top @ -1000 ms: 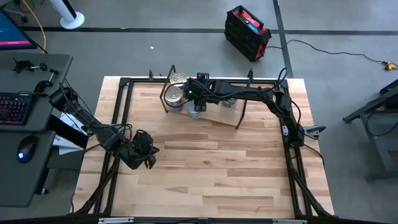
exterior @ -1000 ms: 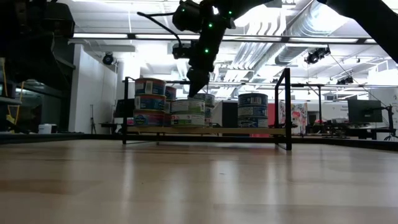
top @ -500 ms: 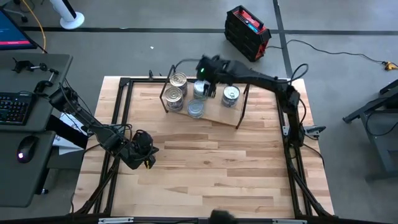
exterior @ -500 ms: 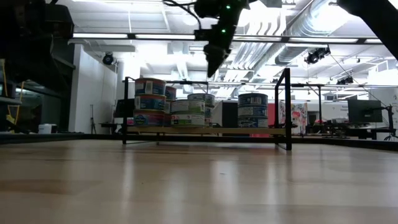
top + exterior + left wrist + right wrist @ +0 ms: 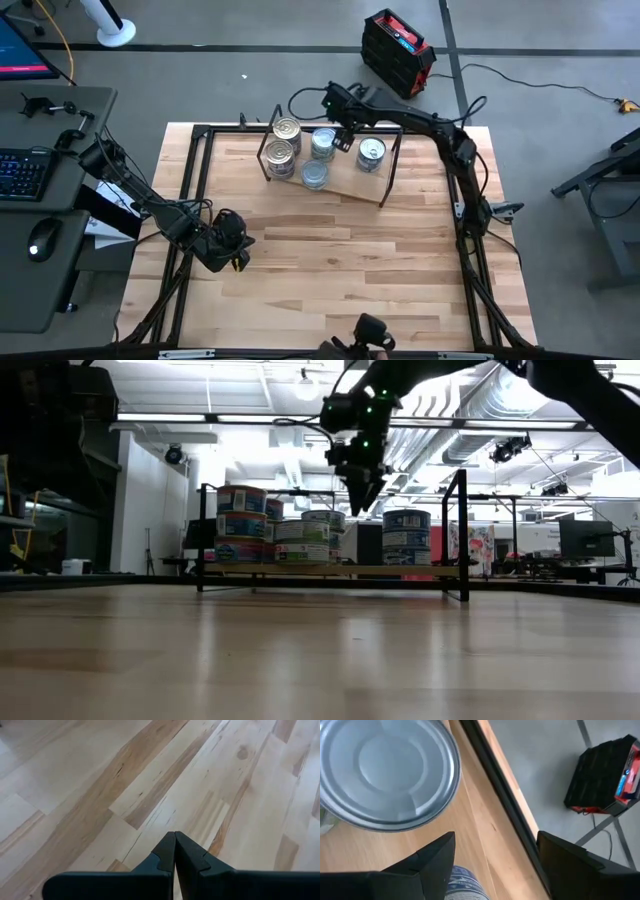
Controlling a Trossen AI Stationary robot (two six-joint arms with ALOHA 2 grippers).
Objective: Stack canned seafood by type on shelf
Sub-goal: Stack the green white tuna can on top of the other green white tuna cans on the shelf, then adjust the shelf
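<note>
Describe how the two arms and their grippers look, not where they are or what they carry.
Both arms are dark, jointed links with black cables looped alongside. The left gripper has matte black wedge-shaped fingers tapering to tips. The right gripper has similar flat dark fingers, and green lights glow on its wrist.

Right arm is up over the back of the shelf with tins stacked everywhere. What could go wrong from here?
1. The right gripper hangs open just above the stacked tins; a low sweep might clip a stack and topple it.
2. It sits close to the shelf and its black wire uprights, so a sideways move could snag one.
3. The left gripper, shut, rests over bare tabletop and seems out of harm's way.
</note>
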